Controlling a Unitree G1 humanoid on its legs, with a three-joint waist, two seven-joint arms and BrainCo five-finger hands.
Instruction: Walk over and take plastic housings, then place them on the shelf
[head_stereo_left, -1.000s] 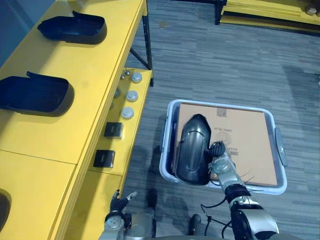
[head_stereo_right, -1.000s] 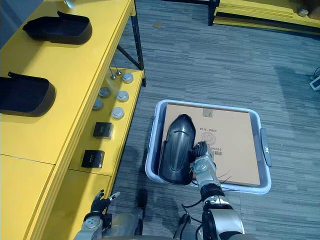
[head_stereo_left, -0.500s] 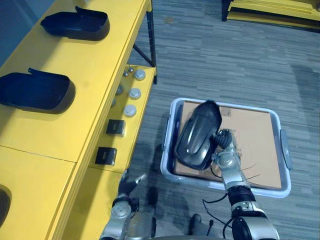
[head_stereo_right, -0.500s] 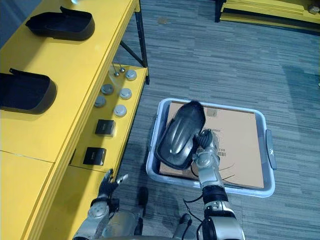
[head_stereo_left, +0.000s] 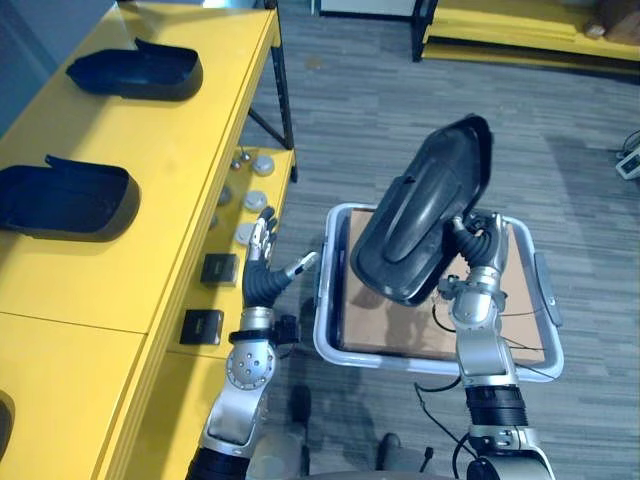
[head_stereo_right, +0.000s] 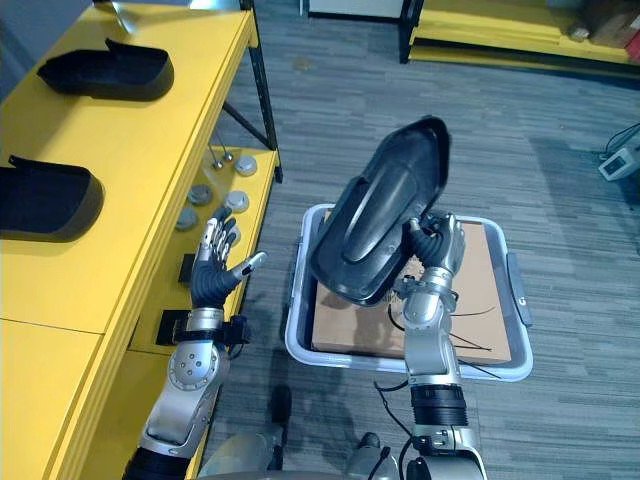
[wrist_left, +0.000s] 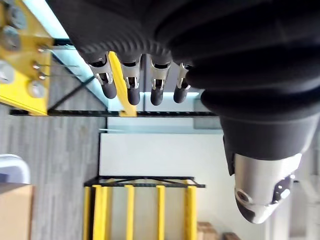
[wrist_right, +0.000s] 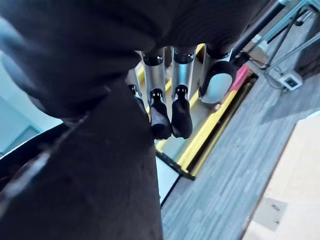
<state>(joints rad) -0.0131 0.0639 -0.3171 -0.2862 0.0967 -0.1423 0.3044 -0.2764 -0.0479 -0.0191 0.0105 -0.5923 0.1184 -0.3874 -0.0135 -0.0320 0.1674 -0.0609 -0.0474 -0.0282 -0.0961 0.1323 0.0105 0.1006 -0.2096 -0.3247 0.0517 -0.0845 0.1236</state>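
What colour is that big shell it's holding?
The housing is glossy black, clearest in the right eye view.

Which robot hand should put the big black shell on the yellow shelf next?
The right robot hand: it grips the black housing above the bin. The left robot hand is open and empty.

Black housing (head_stereo_left: 420, 215) lifted clear of grey bin (head_stereo_left: 380, 362), now tilted high above it (right hand (head_stereo_left: 480, 248) curled on its edge). Left hand (head_stereo_left: 262, 280) raised beside lower shelf (head_stereo_left: 275, 185), fingers spread.
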